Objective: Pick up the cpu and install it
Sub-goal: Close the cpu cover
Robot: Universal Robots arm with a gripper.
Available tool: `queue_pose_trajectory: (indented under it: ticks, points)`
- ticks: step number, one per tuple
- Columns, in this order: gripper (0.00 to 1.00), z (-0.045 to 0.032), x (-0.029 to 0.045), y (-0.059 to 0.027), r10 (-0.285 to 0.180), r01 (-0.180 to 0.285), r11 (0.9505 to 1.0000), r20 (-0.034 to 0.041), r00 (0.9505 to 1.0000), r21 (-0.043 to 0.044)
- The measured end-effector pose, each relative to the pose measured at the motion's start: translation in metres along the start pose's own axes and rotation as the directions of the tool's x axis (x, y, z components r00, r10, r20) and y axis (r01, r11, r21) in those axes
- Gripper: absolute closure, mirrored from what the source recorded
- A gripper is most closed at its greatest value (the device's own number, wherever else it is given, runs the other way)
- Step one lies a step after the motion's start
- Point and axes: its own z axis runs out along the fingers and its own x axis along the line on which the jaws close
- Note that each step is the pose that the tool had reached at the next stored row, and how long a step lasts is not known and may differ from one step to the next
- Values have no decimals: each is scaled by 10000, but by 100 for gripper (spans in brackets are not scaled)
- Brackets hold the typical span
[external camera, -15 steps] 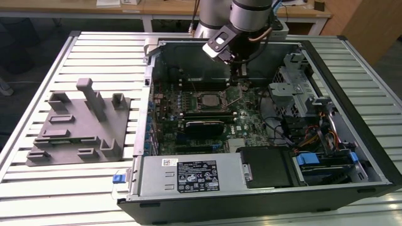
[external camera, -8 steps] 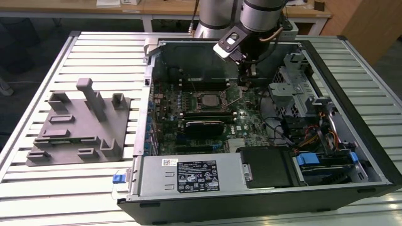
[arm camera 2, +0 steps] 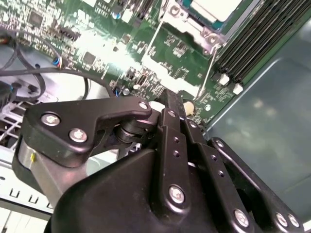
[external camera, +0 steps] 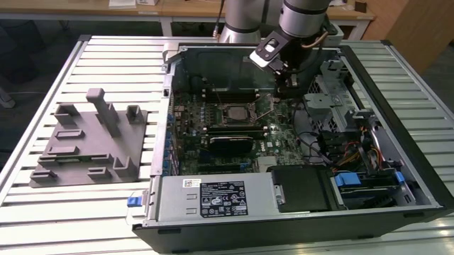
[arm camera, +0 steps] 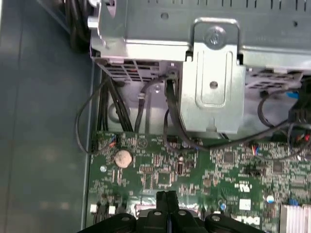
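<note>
The cpu (arm camera 2: 214, 7) lies silvery side up inside the metal-framed socket (arm camera 2: 206, 36), near the middle of the exterior view, with the thin lever (arm camera 2: 208, 68) running alongside. The claw (arm camera: 166, 196) has its fingers pressed together with nothing between them, hanging over the motherboard (arm camera: 160, 170) close beside the socket, towards the exterior view's right. The chip looks light, stiff and thin, and probably fragile underneath, so its bare edges are the place to take hold, never the flat faces. The open computer case (external camera: 418, 175) rests on a slatted metal counter (external camera: 106, 53), with a grey fixture (external camera: 92, 143) on the exterior view's left. Walls, cables and a drive cage crowd the board, so room is tight
</note>
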Motion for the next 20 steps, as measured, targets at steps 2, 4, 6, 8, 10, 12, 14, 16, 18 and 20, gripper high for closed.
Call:
queue_pose_trajectory:
  ticks: [2,4,6,8,10,12,14,16,18,20]
  points:
    - [89,25,2,26,-48,48,10000,0,10000,1]
    - [89,50,4,52,-92,92,10000,-2,10000,2]
    - [89,82,5,61,-146,146,9999,-3,9999,3]
    - [89,120,4,60,-201,201,9998,-3,9998,5]
    - [89,150,4,60,-236,236,9997,-18,9997,4]
    - [89,158,3,51,-248,248,9997,-40,9997,3]
    - [89,160,6,11,-254,254,9997,-59,9997,2]
    - [89,160,9,-49,-258,258,9997,-78,9996,3]
    - [89,160,10,-81,-259,259,9997,-99,9996,-1]
    - [89,159,11,-105,-259,259,9997,-120,9996,-3]
